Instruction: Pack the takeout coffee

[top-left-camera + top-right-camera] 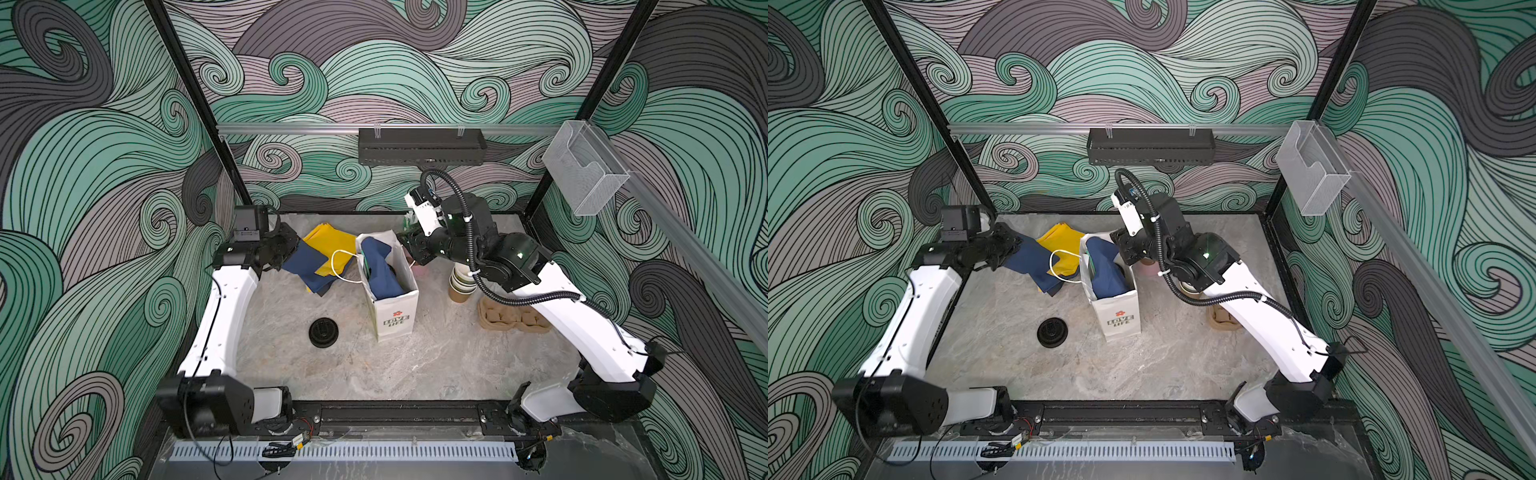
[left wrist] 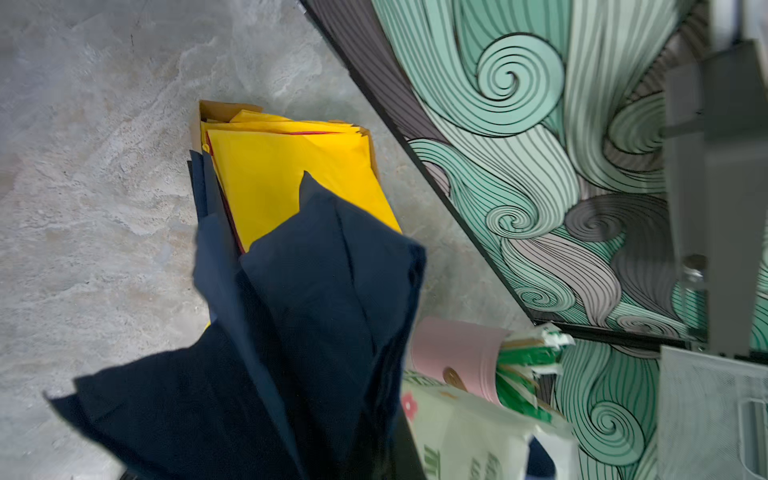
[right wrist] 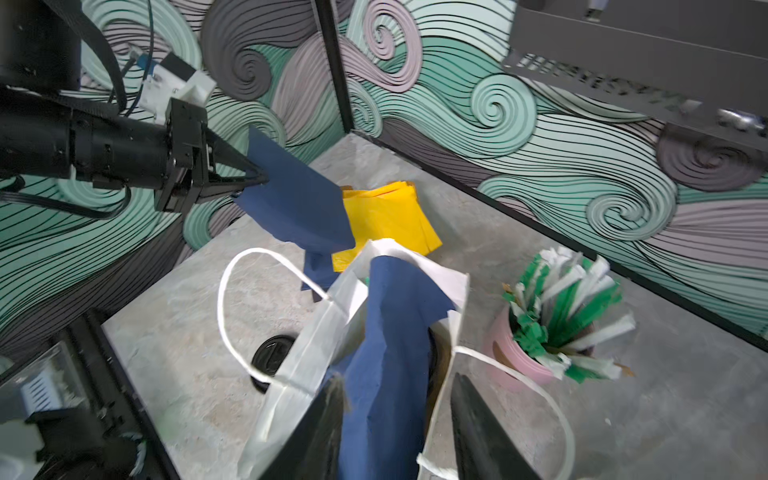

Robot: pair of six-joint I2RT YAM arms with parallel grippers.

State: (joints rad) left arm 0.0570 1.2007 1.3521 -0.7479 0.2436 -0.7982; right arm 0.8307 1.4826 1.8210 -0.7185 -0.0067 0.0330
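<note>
My left fingers [image 3: 253,176] pinch shut on a navy napkin [image 3: 299,199] above the tabletop [image 3: 187,332]. My right fingers [image 3: 320,436] stand partly open, empty, over the white bag [image 3: 436,270].

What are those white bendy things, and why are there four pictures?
They are two robot arms with pincers instead of hands. Two pictures look down on the whole table from above. The other two come from little cameras on each arm's wrist.

On the table stand a white paper bag with a blue napkin poking out, a pile of yellow and blue napkins, a black lid, a stack of cups, a brown cup tray and a pink cup of wrapped straws.

The left gripper is pinched shut on a second blue napkin. The right gripper hangs open over the bag, holding nothing.
</note>
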